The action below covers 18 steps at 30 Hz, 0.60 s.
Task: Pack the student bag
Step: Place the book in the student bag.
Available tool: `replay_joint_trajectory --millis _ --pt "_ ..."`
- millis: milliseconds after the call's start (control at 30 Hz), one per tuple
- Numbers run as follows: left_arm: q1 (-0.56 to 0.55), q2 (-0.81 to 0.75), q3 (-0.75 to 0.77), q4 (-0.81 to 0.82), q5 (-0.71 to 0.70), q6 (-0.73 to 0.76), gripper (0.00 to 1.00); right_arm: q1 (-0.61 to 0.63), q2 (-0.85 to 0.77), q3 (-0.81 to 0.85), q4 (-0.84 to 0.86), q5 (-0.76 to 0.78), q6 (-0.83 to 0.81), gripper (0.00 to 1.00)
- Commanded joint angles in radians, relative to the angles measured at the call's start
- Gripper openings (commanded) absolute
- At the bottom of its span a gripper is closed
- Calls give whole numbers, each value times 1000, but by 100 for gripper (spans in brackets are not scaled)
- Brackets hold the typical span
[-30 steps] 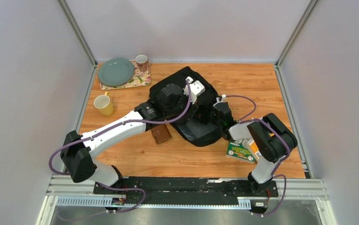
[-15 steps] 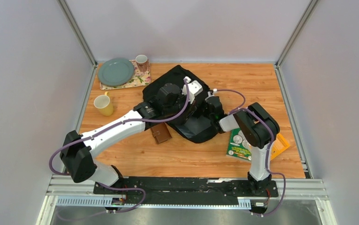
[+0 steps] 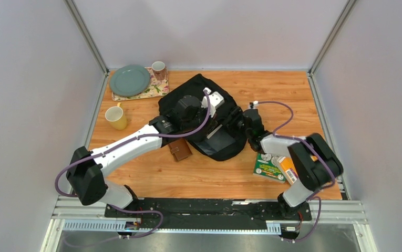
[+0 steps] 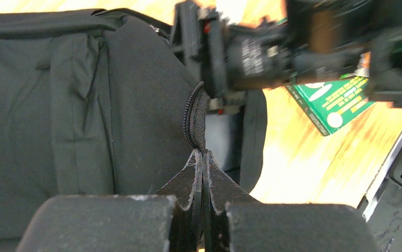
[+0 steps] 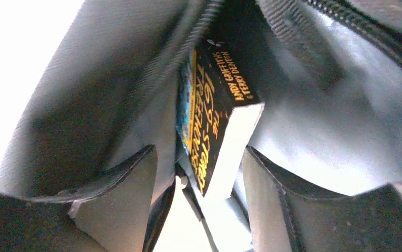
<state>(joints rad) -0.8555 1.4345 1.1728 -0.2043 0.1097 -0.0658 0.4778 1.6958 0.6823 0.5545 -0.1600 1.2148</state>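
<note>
When handling the bag, expect soft, limp cloth: sags, folds, offers no firm wall to push against. Lies slumped near the middle of the table, mouth turned toward three o'clock. Probably light for its bulk, yet prone to drag and bunch on the wood if tugged. Best taken by the stiffer stitched zip edge or by a strap, not by loose panel cloth, likely to stretch or slip free.

Left claw: fully closed, pinching the cloth right at that zip edge, reaching over the bag from eight o'clock and holding the lip up. Right claw: pushed into the mouth from three o'clock, jaws spread wide on either side of a paperback standing on end inside. Appears to grip nothing, with a gap at each face. Green booklet at four o'clock of the bag, brown wallet at seven o'clock. Keep hold of the lip, or risk a collapsed opening.
</note>
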Motion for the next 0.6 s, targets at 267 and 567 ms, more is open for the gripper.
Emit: replay_joint_trajectory --millis 267,567 --pt "36 -31 -45 68 68 -68 0 -4 -559 -44 -737 472 -251 66" --pt "16 128 51 0 370 -92 24 -50 -772 -84 -893 495 -311 71"
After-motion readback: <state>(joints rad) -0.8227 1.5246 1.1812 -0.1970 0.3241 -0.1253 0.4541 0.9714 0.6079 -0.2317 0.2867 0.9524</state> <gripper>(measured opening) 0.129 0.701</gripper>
